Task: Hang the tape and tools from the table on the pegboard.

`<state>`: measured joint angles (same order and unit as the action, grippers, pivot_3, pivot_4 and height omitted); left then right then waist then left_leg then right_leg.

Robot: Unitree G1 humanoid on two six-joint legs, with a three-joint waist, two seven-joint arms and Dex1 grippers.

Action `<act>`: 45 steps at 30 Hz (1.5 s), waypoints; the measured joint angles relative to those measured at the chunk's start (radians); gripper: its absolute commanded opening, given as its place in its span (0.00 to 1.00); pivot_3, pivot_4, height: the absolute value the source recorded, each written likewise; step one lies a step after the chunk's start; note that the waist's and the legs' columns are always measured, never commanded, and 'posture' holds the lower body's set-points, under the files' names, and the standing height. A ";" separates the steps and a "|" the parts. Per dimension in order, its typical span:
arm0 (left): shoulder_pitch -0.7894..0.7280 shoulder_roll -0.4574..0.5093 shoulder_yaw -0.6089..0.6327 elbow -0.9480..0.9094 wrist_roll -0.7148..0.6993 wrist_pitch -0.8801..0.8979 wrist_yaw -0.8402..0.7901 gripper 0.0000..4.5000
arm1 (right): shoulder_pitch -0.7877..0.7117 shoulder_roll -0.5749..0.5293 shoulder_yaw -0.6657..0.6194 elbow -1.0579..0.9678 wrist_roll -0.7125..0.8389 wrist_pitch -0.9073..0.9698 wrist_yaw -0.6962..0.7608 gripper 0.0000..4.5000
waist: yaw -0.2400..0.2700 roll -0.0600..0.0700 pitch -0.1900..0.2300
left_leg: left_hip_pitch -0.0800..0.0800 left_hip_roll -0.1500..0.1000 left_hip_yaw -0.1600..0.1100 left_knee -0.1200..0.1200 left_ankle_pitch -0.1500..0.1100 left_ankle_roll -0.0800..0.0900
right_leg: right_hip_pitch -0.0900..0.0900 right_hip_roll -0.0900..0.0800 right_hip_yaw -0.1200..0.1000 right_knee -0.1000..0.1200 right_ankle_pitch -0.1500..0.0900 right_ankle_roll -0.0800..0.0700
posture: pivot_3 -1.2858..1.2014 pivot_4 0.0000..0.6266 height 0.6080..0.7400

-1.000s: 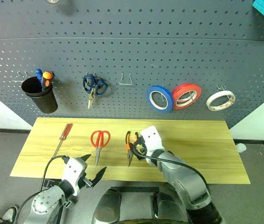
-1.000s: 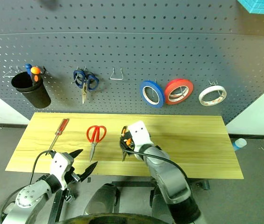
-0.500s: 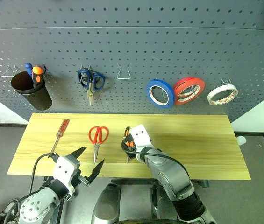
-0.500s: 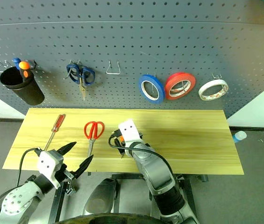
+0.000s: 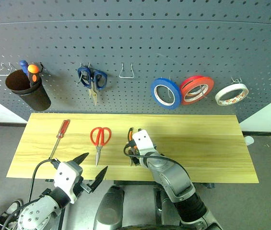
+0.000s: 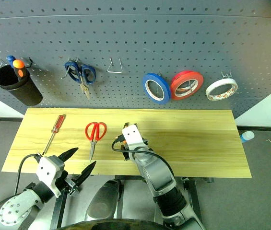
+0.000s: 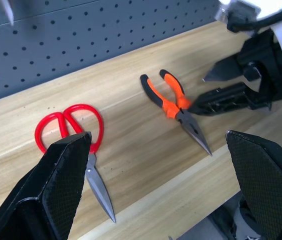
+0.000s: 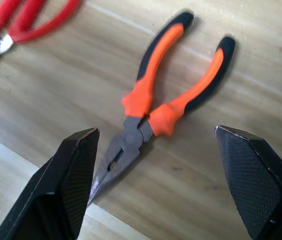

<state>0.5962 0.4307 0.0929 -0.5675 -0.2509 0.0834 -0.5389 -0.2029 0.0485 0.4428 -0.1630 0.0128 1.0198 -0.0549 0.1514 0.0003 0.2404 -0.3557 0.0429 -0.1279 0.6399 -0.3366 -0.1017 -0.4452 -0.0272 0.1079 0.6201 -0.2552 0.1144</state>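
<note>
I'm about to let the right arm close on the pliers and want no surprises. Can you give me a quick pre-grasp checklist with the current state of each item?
1. Right gripper open: ok, fingers spread wide.
2. Pliers between its fingers: ok, the joint sits in the gap in the right wrist view.
3. Pliers flat on the table, free of other tools: ok, the red scissors lie apart.
4. Fingers down at the pliers: cannot tell, contact not visible.
5. Left gripper out of the way: ok, open, at the table's near edge.
6. Free hook on the pegboard: ok.
</note>
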 measured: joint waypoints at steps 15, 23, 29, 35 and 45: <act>0.010 -0.002 -0.024 -0.004 0.001 0.008 -0.016 1.00 | -0.112 0.037 0.019 0.135 0.073 -0.028 -0.041 0.86 | -0.004 0.000 0.017 | -0.001 0.000 0.000 0.000 0.000 0.000 | -0.001 0.000 0.000 0.001 0.000 0.000 | 0.69 0.43 1.00; 0.017 -0.007 -0.031 -0.005 0.002 0.005 -0.019 1.00 | -0.184 0.079 0.021 0.215 0.090 -0.079 -0.055 0.86 | -0.002 0.000 0.020 | -0.002 0.001 0.000 0.000 0.000 0.000 | -0.002 0.000 0.000 0.000 0.000 0.000 | 0.69 0.44 1.00; 0.020 -0.008 -0.037 -0.008 0.002 0.005 -0.019 1.00 | -0.216 0.102 0.014 0.252 0.089 -0.109 -0.089 0.86 | -0.002 0.001 0.022 | -0.002 0.001 0.000 -0.002 0.000 0.000 | -0.005 0.001 0.000 0.005 0.000 -0.001 | 0.69 0.45 1.00; 0.020 -0.008 -0.039 -0.024 0.002 0.010 -0.018 1.00 | -0.215 0.103 -0.003 0.271 0.082 -0.110 -0.156 0.86 | -0.003 0.000 0.026 | -0.002 0.001 0.000 -0.002 0.000 0.000 | -0.007 0.001 0.000 0.007 -0.001 -0.002 | 0.69 0.47 1.00; 0.040 -0.008 -0.040 -0.025 0.003 0.011 -0.014 1.00 | -0.210 0.110 -0.108 0.271 0.149 -0.063 -0.299 0.86 | -0.002 -0.002 0.034 | -0.009 0.001 0.000 -0.002 0.000 0.000 | -0.016 0.001 0.000 0.011 -0.002 -0.002 | 0.69 0.49 1.00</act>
<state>0.6365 0.4229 0.0527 -0.5921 -0.2481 0.0945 -0.5527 -0.4126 0.1587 0.3351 0.1079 0.1622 0.9566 -0.3538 0.1492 -0.0014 0.2742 -0.3643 0.0438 -0.1278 0.6379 -0.3364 -0.1019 -0.4612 -0.0263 0.1075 0.6307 -0.2573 0.1123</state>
